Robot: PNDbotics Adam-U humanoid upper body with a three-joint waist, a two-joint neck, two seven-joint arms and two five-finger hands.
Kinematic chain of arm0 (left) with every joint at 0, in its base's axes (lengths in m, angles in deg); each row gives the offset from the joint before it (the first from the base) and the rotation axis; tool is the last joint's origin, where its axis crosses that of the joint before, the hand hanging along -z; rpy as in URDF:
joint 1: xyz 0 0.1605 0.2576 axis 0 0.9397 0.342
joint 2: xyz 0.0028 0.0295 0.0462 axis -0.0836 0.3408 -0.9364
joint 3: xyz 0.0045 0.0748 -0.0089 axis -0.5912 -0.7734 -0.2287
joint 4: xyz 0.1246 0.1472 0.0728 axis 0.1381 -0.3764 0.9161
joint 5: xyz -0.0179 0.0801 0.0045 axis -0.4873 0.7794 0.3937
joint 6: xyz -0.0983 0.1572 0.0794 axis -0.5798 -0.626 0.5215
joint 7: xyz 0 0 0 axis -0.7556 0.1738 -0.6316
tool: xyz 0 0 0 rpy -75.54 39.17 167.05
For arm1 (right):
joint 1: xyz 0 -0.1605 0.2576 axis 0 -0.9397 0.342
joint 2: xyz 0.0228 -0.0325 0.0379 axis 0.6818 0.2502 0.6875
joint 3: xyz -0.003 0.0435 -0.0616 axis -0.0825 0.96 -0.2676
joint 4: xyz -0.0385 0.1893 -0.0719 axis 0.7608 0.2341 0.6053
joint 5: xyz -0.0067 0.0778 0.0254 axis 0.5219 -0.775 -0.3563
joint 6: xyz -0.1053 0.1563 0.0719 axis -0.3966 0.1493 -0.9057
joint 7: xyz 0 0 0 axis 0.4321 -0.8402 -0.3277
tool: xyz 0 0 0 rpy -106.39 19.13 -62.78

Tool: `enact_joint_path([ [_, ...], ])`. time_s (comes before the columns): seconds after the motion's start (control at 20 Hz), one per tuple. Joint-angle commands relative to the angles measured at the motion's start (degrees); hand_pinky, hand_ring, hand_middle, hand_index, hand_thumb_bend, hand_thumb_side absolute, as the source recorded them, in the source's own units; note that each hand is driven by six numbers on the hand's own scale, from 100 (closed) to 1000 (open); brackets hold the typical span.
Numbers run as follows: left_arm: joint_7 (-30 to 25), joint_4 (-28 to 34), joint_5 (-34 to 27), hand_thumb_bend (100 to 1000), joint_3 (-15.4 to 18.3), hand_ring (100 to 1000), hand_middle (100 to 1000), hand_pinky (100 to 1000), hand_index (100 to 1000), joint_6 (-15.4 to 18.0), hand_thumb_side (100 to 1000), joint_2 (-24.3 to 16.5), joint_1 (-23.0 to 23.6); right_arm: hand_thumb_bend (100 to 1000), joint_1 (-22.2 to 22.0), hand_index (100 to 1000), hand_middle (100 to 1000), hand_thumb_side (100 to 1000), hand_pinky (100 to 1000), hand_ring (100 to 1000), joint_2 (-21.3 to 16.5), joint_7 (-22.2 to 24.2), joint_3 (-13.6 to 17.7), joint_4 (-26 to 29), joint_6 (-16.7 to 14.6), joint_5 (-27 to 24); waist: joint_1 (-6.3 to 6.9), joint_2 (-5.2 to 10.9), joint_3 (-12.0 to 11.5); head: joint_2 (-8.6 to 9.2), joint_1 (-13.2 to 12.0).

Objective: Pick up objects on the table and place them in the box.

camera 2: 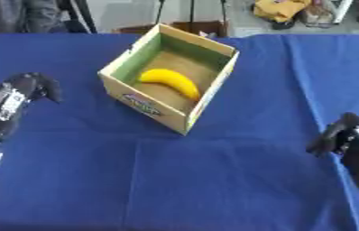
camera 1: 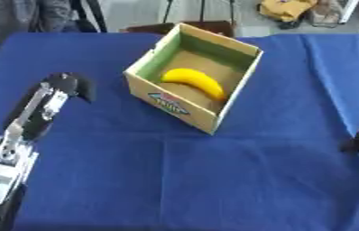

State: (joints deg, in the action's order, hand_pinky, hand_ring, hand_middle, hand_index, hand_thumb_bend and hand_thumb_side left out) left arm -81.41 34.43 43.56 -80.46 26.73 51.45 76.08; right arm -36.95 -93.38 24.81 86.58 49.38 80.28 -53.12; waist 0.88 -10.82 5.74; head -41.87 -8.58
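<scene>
Banana [camera 1: 195, 81] sits in the box [camera 1: 214, 118] mid-table, nothing else to grab, so I reckon done. My left hand [camera 1: 71, 85] and right hand [camera 2: 337, 135] are curled, holding nothing.

The cardboard box [camera 1: 192, 79] stands near the middle of the surface [camera 1: 182, 180], a bit toward the far side, and its tall walls block the way for anything sliding in low from the sides. Its top is open, so a hand can come down into it from above. A banana [camera 1: 195, 81] lies on the box floor and fills part of it, with bare floor beside it. The left hand [camera 1: 71, 85] is over the blue cloth left of the box, apart from it. The right hand [camera 2: 339, 133] is near the right edge, well apart from the box. The wide blue stretch in front of the box is open room.
</scene>
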Motion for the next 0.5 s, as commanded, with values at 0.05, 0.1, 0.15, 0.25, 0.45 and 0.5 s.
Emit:
enact_joint_path([
  [0.05, -1.6, 2.0, -2.5, 216, 1.3, 524, 526, 583, 676, -1.7, 864, -0.6, -0.2, 100, 0.5, 499, 311, 798, 515, 375, -0.5, -0.2, 0.5, 1.4, 0.0, -0.4, -0.16, 0.54, -0.1, -0.31, 0.6],
  [0.1, -1.8, 2.1, -2.6, 217, 1.3, 524, 525, 583, 676, -1.8, 862, -0.5, -0.1, 100, 0.4, 499, 311, 798, 515, 375, -0.5, -0.1, 0.4, 1.4, 0.0, -0.4, -0.19, 0.51, -0.2, -0.37, 0.7],
  [0.15, -1.9, 2.1, -2.7, 213, 1.3, 522, 523, 581, 676, -1.9, 858, -0.3, 0.0, 100, 0.4, 499, 311, 799, 515, 375, -0.5, 0.0, 0.4, 1.4, 0.0, -0.3, -0.18, 0.52, -0.2, -0.39, 0.6],
  [0.25, -2.0, 2.0, -2.6, 209, 1.3, 521, 522, 580, 677, -2.0, 859, -0.1, 0.2, 100, 0.4, 499, 311, 798, 515, 375, -0.4, -0.1, 0.5, 1.4, 0.1, -0.4, -0.16, 0.52, -0.1, -0.24, 0.6],
  [0.45, -2.4, 1.8, -2.4, 210, 1.1, 517, 519, 578, 677, -2.0, 856, 0.1, 0.3, 100, 0.5, 499, 311, 799, 515, 375, -0.4, -0.1, 0.5, 1.5, 0.1, -0.4, -0.25, 0.45, -0.2, -0.22, 0.7],
  [0.5, -2.4, 1.8, -2.5, 209, 1.0, 516, 518, 578, 677, -2.0, 856, 0.2, 0.3, 100, 0.4, 500, 311, 799, 515, 375, -0.3, -0.1, 0.5, 1.5, 0.1, -0.4, -0.25, 0.47, -0.2, -0.14, 0.7],
])
